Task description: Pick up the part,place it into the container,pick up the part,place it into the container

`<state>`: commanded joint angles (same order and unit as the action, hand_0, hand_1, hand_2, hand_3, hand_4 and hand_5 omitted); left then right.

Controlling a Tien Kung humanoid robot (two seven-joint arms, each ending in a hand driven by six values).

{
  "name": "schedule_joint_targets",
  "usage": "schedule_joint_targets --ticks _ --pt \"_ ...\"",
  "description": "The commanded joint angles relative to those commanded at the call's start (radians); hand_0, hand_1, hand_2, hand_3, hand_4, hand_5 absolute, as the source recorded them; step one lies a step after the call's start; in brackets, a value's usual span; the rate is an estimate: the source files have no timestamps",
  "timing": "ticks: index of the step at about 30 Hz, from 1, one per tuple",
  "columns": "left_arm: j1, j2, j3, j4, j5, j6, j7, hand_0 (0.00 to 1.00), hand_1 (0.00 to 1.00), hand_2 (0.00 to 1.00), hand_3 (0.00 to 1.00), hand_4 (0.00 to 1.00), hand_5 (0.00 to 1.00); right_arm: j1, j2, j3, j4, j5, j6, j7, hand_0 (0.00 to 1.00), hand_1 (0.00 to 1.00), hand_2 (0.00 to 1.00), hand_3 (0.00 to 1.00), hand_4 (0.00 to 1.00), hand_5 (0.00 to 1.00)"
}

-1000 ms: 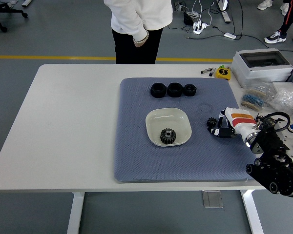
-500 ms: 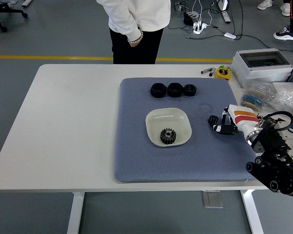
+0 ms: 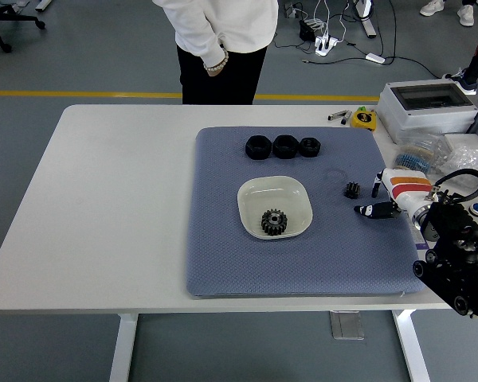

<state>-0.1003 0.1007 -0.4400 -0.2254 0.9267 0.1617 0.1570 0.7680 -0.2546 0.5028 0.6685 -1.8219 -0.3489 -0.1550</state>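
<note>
Reaching in from the right edge, the right hand [image 3: 380,203] hovers over the right side of the blue mat [image 3: 223,255], its dark fingers [image 3: 368,211] loosened and holding nothing — the small black gear [image 3: 351,189] lies on the mat just to the left of them, apart from the fingertips. The landmark here is the white bowl [image 3: 296,193], which sits near the middle of the mat. Inside the bowl, toward its near side, lies a larger black gear [image 3: 273,221]. The small gear is to the right of the bowl, between it and the hand. Beyond the bowl, in a row along the mat's far part, stand three black ring-shaped parts [image 3: 284,146], touching or nearly touching one another.

The mat lies on the white table [image 3: 111,207]. Far to the right of the bowl, off the mat, are a grey box with a clear lid [image 3: 427,107], a small yellow object [image 3: 364,118] and some clear bags [image 3: 462,163]. A person [image 3: 219,44] in a white top and dark trousers stands beyond the table's far edge — one hand at the hip, touching nothing on the table.
</note>
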Motion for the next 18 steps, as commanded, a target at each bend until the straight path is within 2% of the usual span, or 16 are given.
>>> schedule_joint_targets --ticks 1,2,7,8,10,15,18 --pt "0.0 0.0 0.0 0.0 0.0 0.0 0.0 0.694 0.71 0.742 0.647 0.669 0.654 0.0 0.0 0.001 0.002 -0.002 -0.009 -0.001 0.018 0.027 0.127 0.516 0.998 0.619" --pt "0.0 0.0 0.0 0.0 0.001 0.0 0.0 0.693 0.71 0.742 0.648 0.669 0.655 0.0 0.0 0.001 0.003 -0.002 -0.016 -0.001 0.077 0.099 0.225 0.719 0.998 0.645" --pt "0.0 -0.001 0.0 0.0 0.001 0.0 0.0 0.693 0.71 0.742 0.648 0.669 0.655 -0.003 0.0 0.001 0.007 -0.005 -0.065 -0.014 0.077 0.099 0.225 0.719 0.998 0.645" --pt "0.0 -0.001 0.001 -0.001 -0.001 0.0 0.0 0.693 0.712 0.742 0.647 0.669 0.655 -0.004 0.0 0.002 0.01 -0.006 -0.076 -0.017 0.089 0.111 0.245 0.756 0.998 0.643" --pt "0.0 0.0 0.002 -0.001 -0.002 0.0 -0.001 0.693 0.712 0.742 0.647 0.669 0.655 -0.005 0.0 0.008 0.017 -0.008 -0.096 -0.022 0.089 0.111 0.245 0.756 0.998 0.643" --pt "-0.001 0.001 0.003 -0.001 -0.001 -0.002 -0.001 0.694 0.71 0.742 0.647 0.669 0.655 0.003 0.006 -0.002 0.016 0.016 -0.108 -0.019 0.096 0.124 0.254 0.763 0.998 0.643" --pt "-0.001 0.002 0.001 -0.002 0.003 -0.004 0.0 0.694 0.71 0.742 0.647 0.669 0.655 0.012 0.019 -0.04 -0.011 0.075 -0.128 0.003 0.096 0.124 0.254 0.763 0.998 0.643"
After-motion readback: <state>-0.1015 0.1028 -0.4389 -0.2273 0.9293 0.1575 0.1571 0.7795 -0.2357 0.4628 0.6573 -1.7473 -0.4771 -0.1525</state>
